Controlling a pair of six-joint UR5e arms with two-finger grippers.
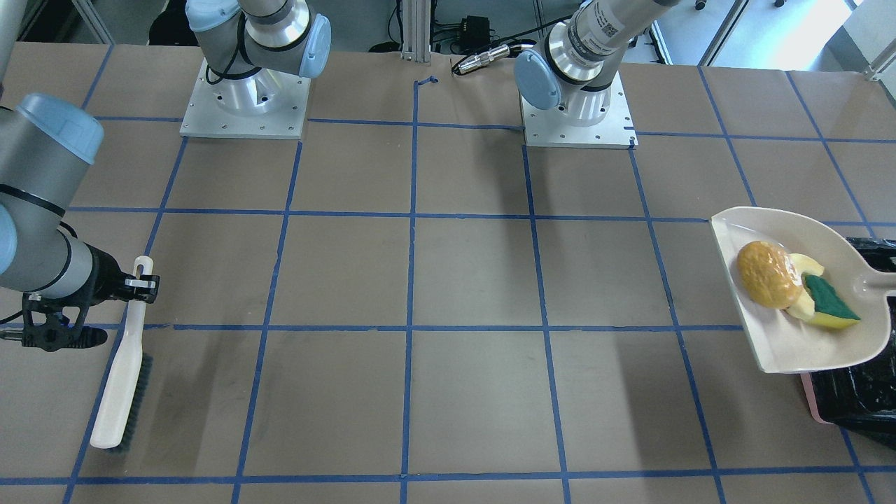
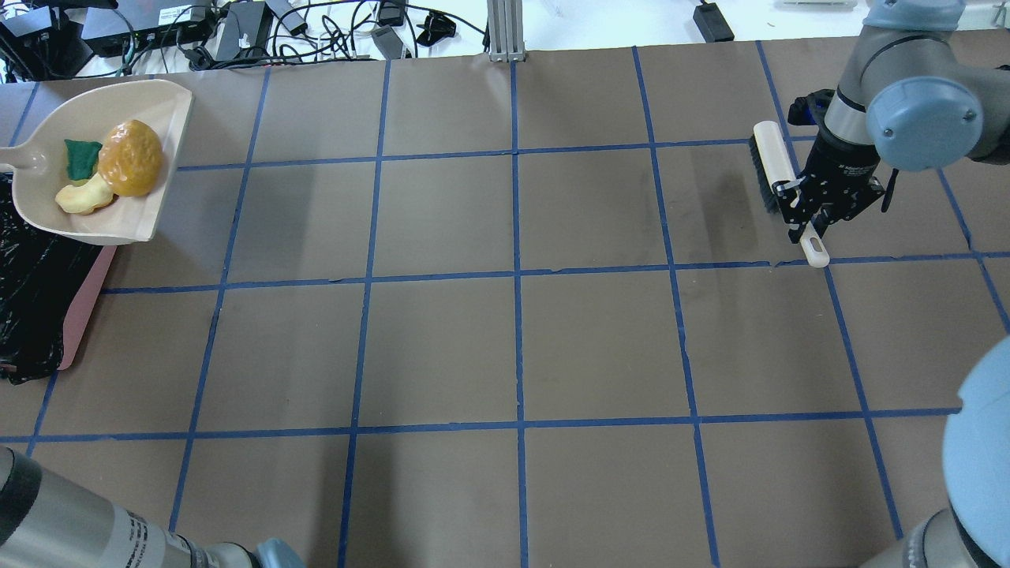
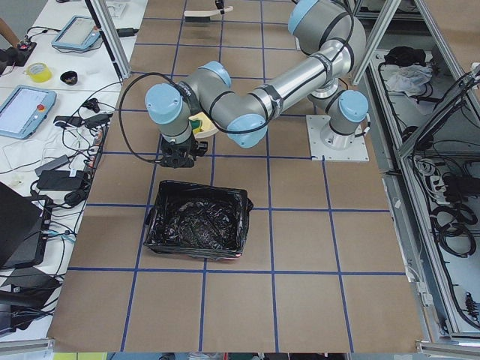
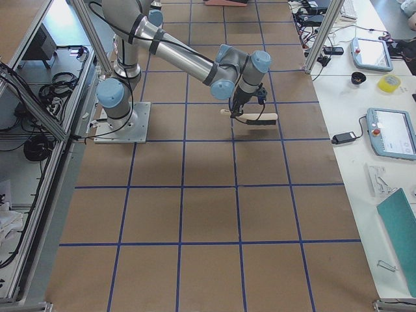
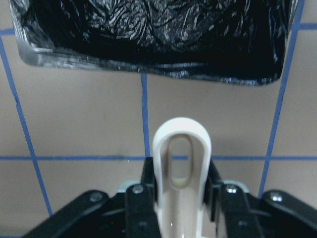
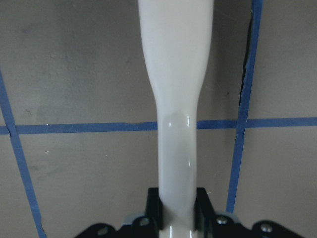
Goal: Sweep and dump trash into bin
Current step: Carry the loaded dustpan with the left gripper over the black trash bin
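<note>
At the bench's [image 2: 513,339] left end stands the bin [image 2: 83,308]; just beside it the left tool [image 5: 181,183] holds the dustpan [image 2: 118,217], with the lumpy oval [image 2: 130,158], crescent [image 2: 83,197] and sponge wedge [image 2: 81,158] huddled in it; far right, the right tool [image 2: 798,208] holds the brush [image 2: 773,162]

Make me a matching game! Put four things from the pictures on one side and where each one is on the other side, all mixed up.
Things:
1. beige plastic dustpan
2. white-handled brush with dark bristles
3. amber lumpy oval piece of trash
4. pink rectangular bin

Places:
A. gripped by the right claw
B. standing on the table, lined with a black bag
C. gripped by the left claw
D. lying in the dustpan

Pairs: 1-C, 2-A, 3-D, 4-B
</note>
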